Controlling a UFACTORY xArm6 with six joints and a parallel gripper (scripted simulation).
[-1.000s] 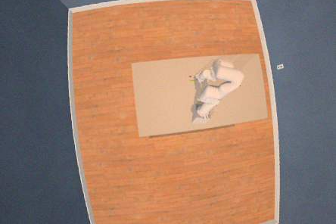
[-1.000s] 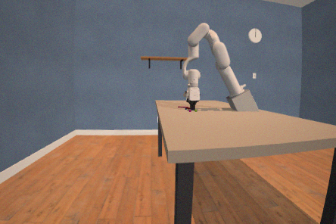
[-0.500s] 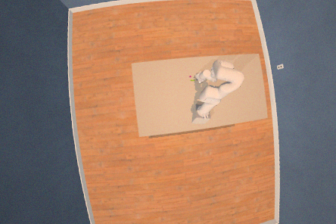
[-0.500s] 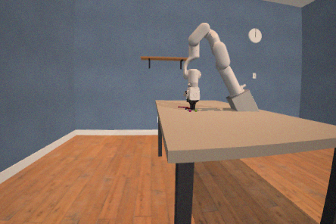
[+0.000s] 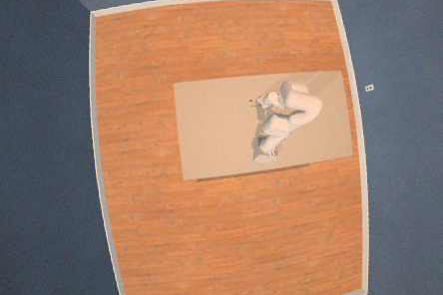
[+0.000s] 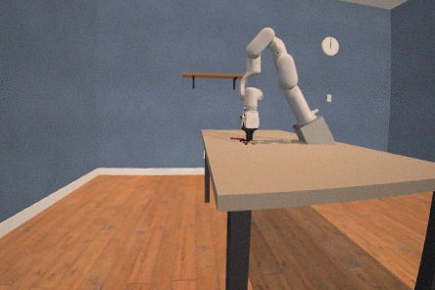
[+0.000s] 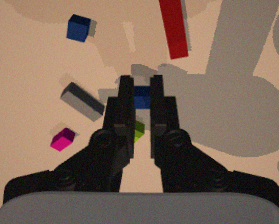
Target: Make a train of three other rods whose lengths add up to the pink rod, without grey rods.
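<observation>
1. Wrist view, nearest: tool (image 7: 142, 92) pointing down at bench (image 7: 30, 43), black fingers drawn nearly together.
2. Tool closed on small blue rod (image 7: 142, 98), seen betw. the fingertips. Grip is firm: fingers stopped on the rod, not fully shut.
3. Lime rod (image 7: 138, 129) just below/behind the blue one, mostly hidden betw. the fingers; only a short green bit shows. Touching the tool or not: can't tell.
4. Left of tool: magenta rod (image 7: 62, 139) near the lower left, lying apart from the others.
5. Grey rod (image 7: 83, 98) slanted, just left of the left finger, not touching it as far as visible.
6. Further out, upper left: second blue rod (image 7: 78, 28), well apart from the rest.
7. Furthest: red rod (image 7: 170, 8), long, running up and out of the frame top, its near end close above the tool tips, w/ a gap.
8. Pink rod: not visible in any view.
9. Exterior view: arm (image 6: 283, 68) folded over, tool down at bench surface by the rod cluster.
</observation>
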